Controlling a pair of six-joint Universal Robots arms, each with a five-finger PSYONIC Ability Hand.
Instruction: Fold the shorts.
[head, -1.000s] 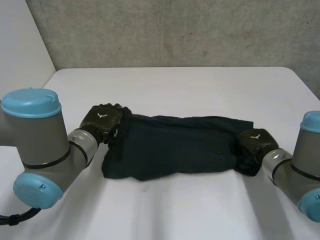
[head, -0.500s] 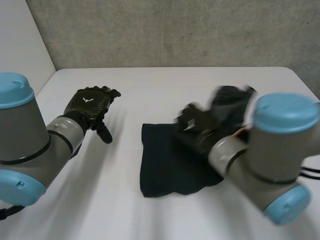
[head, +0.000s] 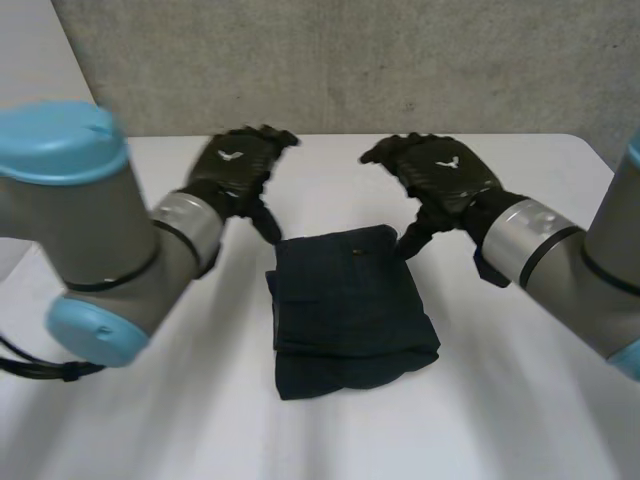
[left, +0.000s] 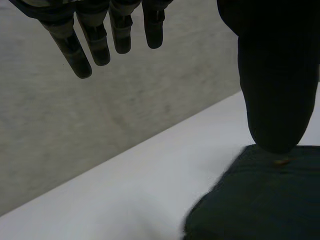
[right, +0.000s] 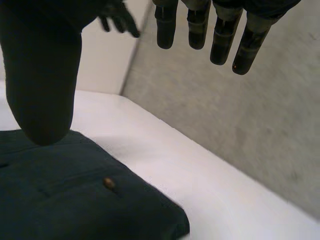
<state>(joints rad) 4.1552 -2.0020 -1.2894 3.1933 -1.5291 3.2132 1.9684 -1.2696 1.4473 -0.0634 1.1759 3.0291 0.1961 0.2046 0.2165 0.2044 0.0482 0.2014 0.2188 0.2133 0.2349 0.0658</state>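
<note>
White table (head: 330, 165): dark shorts (head: 350, 315) lie at centre, folded into compact rectangle, flat on surface.

Left hand (head: 235, 170): above table, just beyond far-left corner of shorts. Fingers straight and spread, clear of cloth. Thumb points down toward that corner.

Right hand (head: 440, 175): above table, just beyond far-right corner of shorts. Fingers straight and spread, clear of cloth. Thumb points down toward corner.

Small button (right: 108, 183): on top layer of shorts, near far edge.

Grey arms (head: 530, 245), light-blue caps (head: 60, 140); black left hand (head: 232, 168) and right hand (head: 442, 176) carry white emblems.
</note>
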